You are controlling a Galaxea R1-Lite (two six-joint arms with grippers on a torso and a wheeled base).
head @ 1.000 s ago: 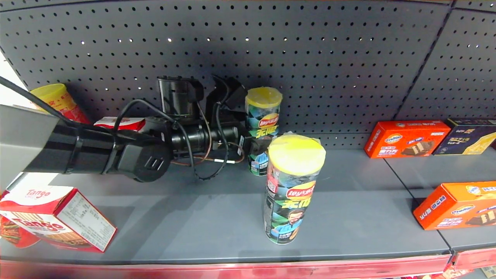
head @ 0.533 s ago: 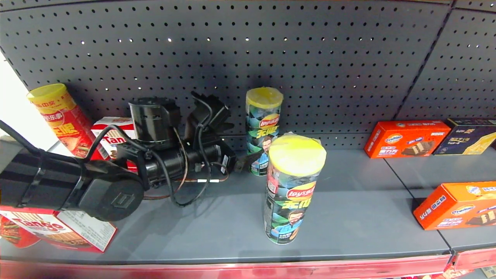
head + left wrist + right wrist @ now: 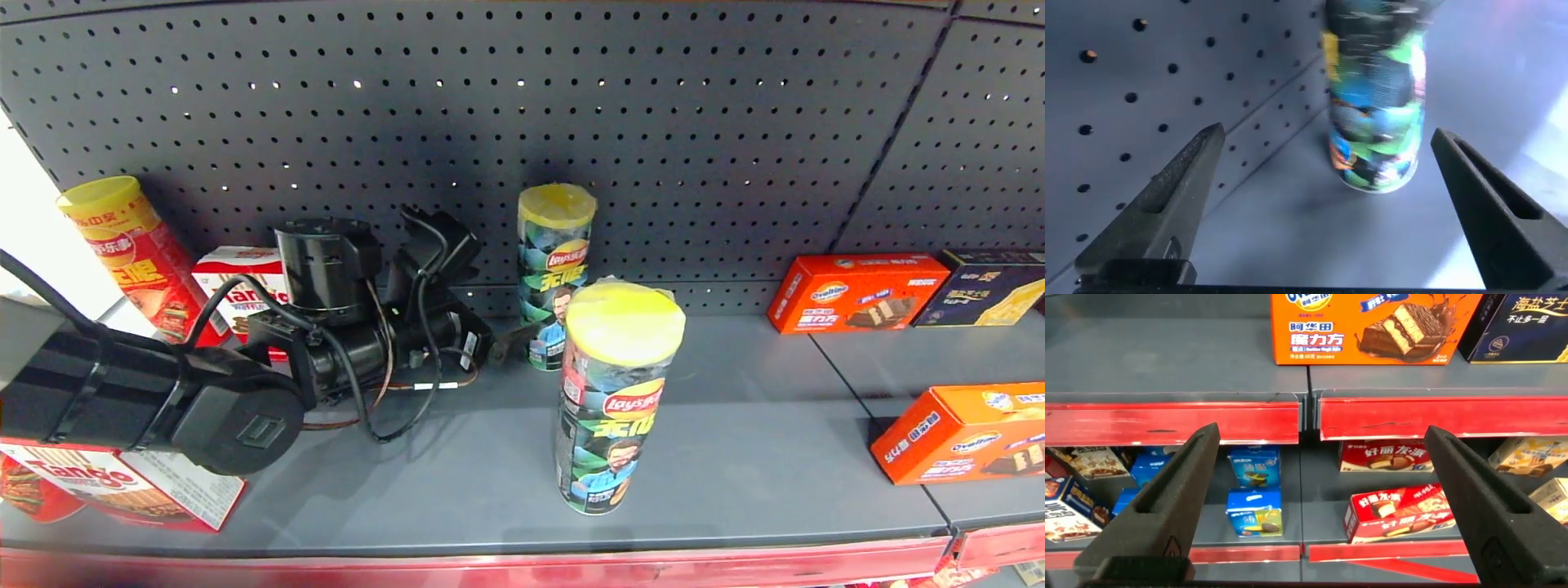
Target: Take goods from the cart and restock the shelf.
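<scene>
My left arm lies low and nearly level over the shelf [image 3: 735, 425]. My left gripper [image 3: 502, 343] sits just left of the rear chip can [image 3: 555, 269], fingers [image 3: 1176, 196] spread wide and empty. That can stands upright at the pegboard [image 3: 653, 122], with a second chip can [image 3: 616, 400] in front of it. My right gripper [image 3: 1323, 431], also open and empty, faces an orange box [image 3: 1372, 327] to the right of it

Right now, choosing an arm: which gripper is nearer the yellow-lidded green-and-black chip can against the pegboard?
Left. The left gripper points at that chip can, jaws open, just short of it; the right gripper is away, facing the orange cardboard box.
</scene>
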